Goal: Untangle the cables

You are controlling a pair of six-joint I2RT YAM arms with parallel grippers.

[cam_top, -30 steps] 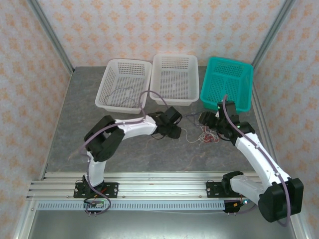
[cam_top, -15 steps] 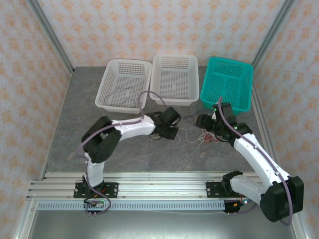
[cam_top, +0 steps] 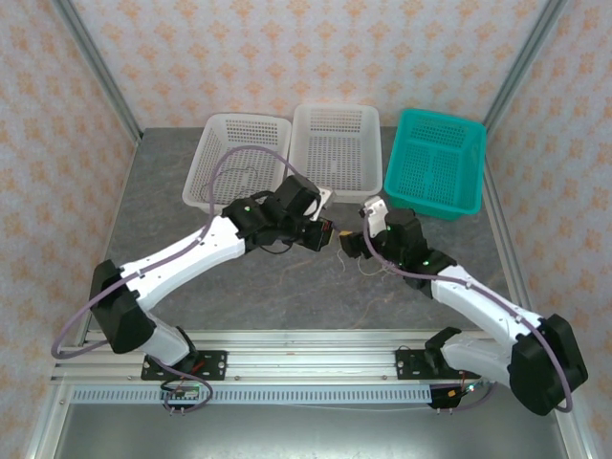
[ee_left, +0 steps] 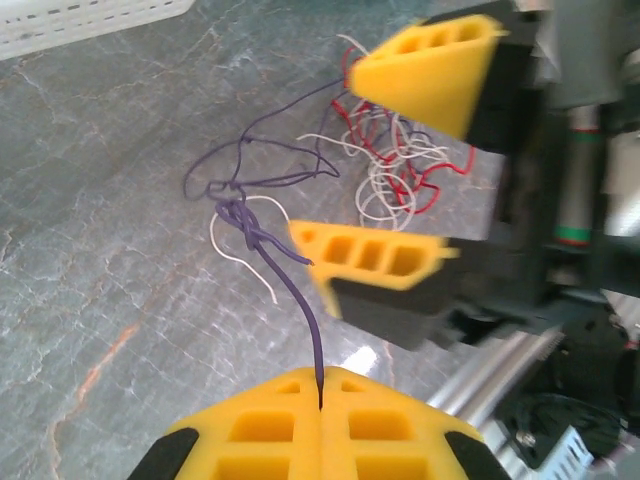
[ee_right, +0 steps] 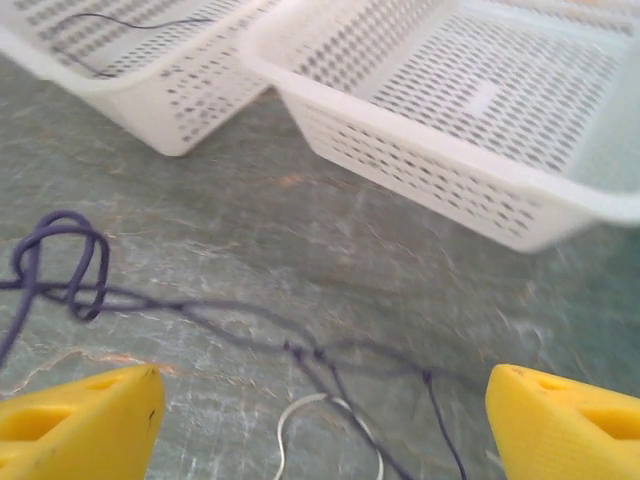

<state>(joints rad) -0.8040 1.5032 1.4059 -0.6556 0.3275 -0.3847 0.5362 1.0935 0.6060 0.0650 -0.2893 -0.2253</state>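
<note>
Between the two arms, on the grey stone-patterned worktop (cam_top: 239, 287), lies the tangle of thin red, white and purple cables (ee_left: 400, 175). The left fingers (ee_left: 290, 400), partly apart a second ago, are now pinched shut on one purple strand (ee_left: 308, 320). The right fingers (ee_left: 440, 95) have slid leftward to the tangle and spread wider, holding nothing.

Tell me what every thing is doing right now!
left gripper: shut on the purple cable.
right gripper: open, holding nothing.
purple cable: pinched at one end, knotted further along.
white and red cables: tangled together on the table.
left white basket: upright, one thin dark cable inside.
</note>
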